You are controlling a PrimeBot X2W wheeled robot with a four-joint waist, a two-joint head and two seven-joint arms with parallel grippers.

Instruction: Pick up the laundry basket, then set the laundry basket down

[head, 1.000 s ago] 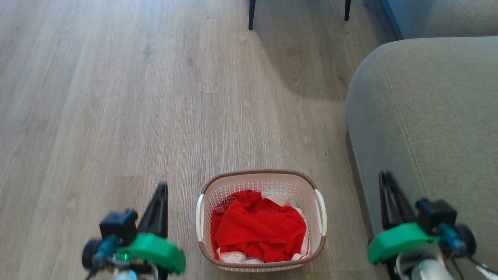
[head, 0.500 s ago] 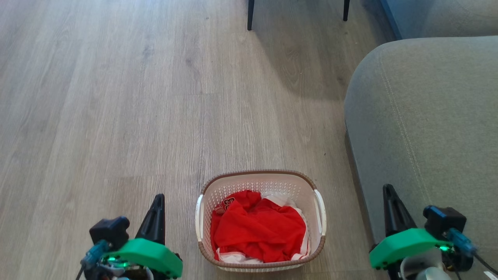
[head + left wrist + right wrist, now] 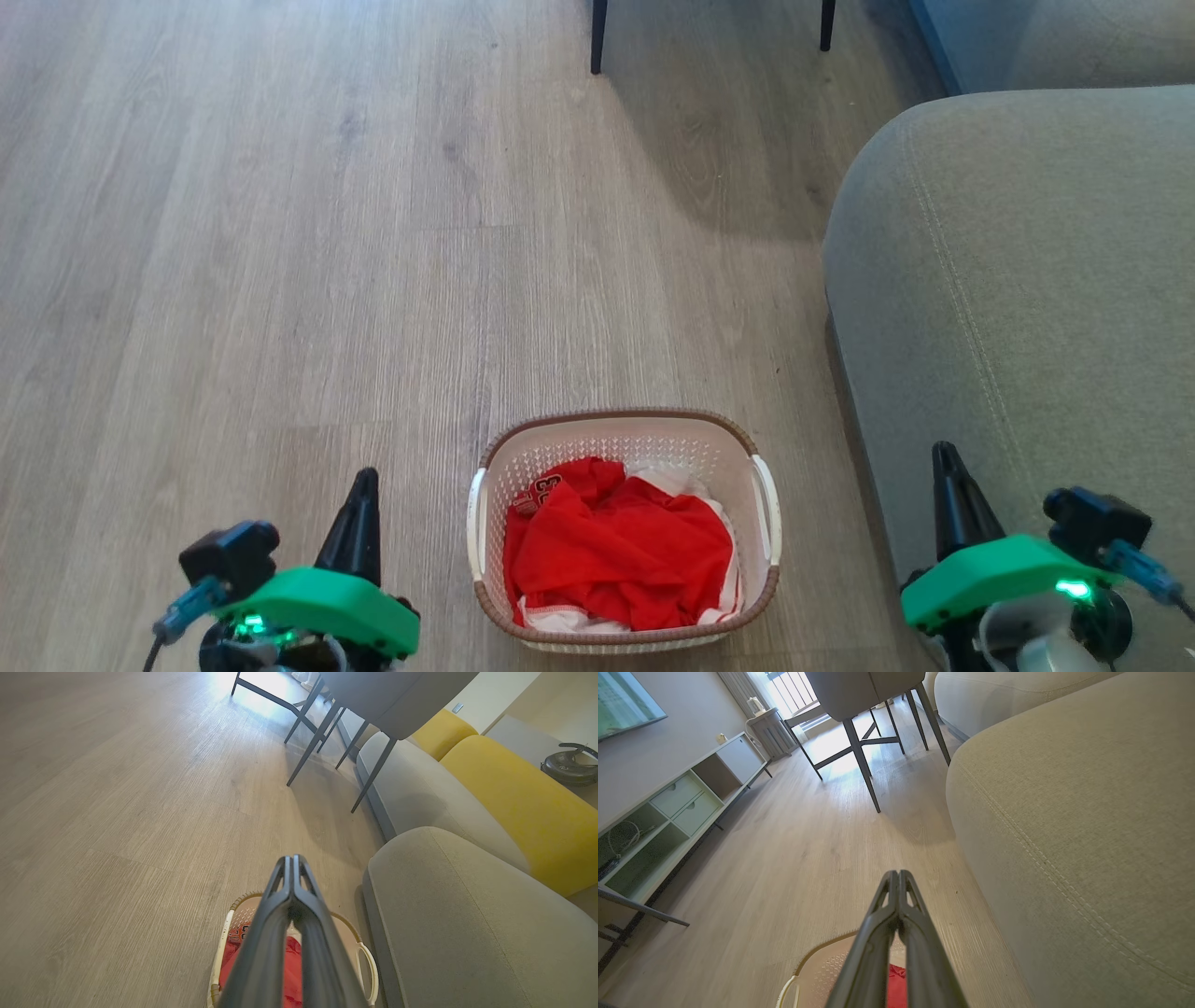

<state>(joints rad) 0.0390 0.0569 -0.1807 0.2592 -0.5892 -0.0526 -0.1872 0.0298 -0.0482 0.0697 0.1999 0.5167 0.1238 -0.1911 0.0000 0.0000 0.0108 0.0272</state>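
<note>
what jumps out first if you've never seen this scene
The bright red garment heaped in the white laundry basket on the wood floor, low in the head view. The left hand and right hand, both shut, flank it, apart; a grey sofa arm lies right of it.

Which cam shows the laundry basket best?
Head view: whole laundry basket, rim and both handles, red clothing inside. Left wrist view: part of it, behind the left hand. Right wrist view: a corner, behind the right hand.
</note>
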